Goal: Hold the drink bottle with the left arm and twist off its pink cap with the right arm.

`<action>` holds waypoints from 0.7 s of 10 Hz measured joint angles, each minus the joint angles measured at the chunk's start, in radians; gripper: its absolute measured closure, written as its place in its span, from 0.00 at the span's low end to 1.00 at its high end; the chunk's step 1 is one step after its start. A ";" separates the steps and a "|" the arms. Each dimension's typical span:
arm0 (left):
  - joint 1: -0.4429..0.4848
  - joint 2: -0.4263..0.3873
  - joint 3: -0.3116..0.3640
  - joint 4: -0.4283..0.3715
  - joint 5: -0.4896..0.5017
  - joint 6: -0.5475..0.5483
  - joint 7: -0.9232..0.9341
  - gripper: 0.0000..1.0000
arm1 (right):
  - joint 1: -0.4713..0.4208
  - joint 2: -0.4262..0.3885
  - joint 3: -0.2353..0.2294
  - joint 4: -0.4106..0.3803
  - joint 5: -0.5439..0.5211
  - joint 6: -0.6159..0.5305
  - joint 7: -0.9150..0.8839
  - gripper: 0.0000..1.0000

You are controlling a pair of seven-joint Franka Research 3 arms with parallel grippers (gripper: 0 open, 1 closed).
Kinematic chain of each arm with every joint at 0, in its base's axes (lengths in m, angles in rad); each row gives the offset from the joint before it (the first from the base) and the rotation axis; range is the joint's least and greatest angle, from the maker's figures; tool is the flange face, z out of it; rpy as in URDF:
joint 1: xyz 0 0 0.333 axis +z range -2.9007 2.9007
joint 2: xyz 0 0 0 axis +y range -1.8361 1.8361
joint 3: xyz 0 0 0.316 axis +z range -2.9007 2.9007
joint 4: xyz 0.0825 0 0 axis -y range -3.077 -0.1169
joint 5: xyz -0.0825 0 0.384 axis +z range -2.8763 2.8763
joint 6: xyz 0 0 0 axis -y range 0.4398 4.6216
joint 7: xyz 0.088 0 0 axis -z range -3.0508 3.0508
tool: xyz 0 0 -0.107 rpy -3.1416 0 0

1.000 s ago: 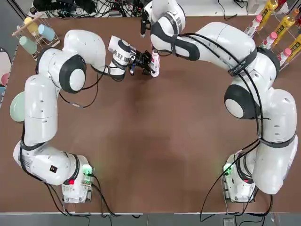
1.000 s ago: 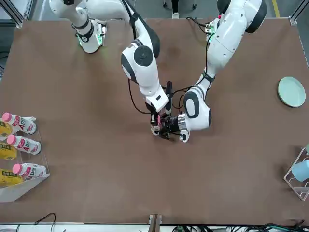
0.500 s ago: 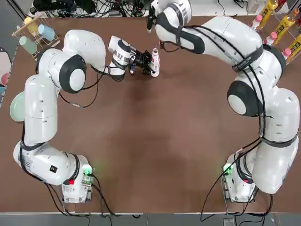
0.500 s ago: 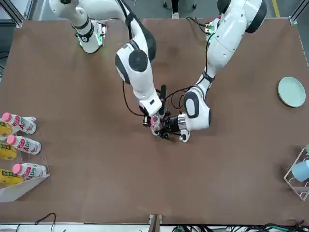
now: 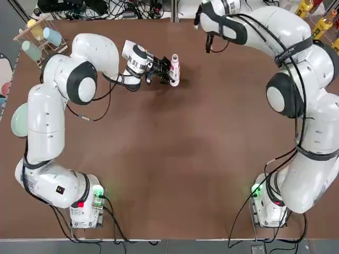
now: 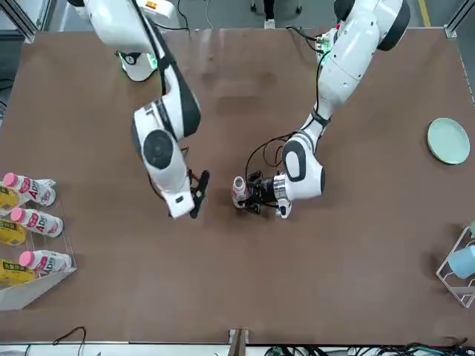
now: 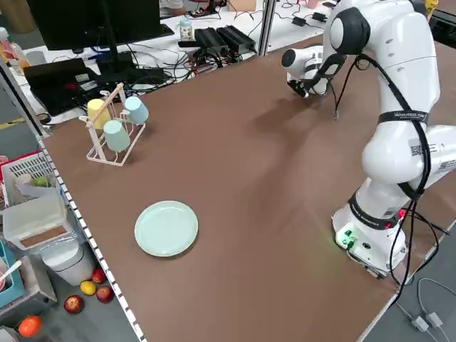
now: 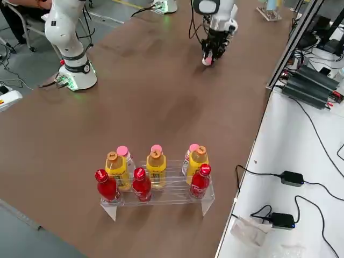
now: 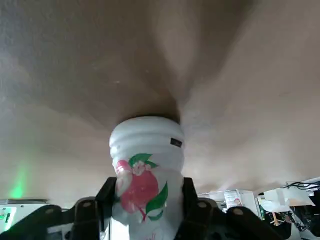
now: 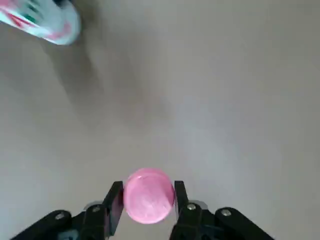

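The left claw [image 5: 163, 71] is pinched on the body of the drink bottle [image 5: 175, 70], which stands upright on the brown surface [image 5: 175, 159] with its neck bare of any cap. To the right of the bottle and well apart from it, the right claw [image 5: 208, 43] hangs above the surface, its fingers [image 10: 113, 200] closed to the width of the pink cap [image 10: 148, 195] and gripping it on both sides.
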 joint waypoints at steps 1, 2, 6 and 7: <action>0.000 0.000 0.000 0.000 0.000 0.000 0.000 0.43 | -0.039 0.004 0.000 -0.098 0.000 0.145 -0.002 0.51; 0.000 0.000 0.000 0.000 0.000 0.000 0.000 0.43 | -0.061 0.009 0.000 -0.181 0.000 0.261 -0.008 0.51; 0.000 0.000 0.000 0.000 0.000 0.000 0.000 0.43 | -0.051 0.009 0.013 -0.240 0.000 0.323 -0.009 0.49; 0.000 0.000 0.000 0.000 0.000 0.000 0.001 0.43 | -0.051 0.008 0.013 -0.240 0.000 0.322 -0.009 0.46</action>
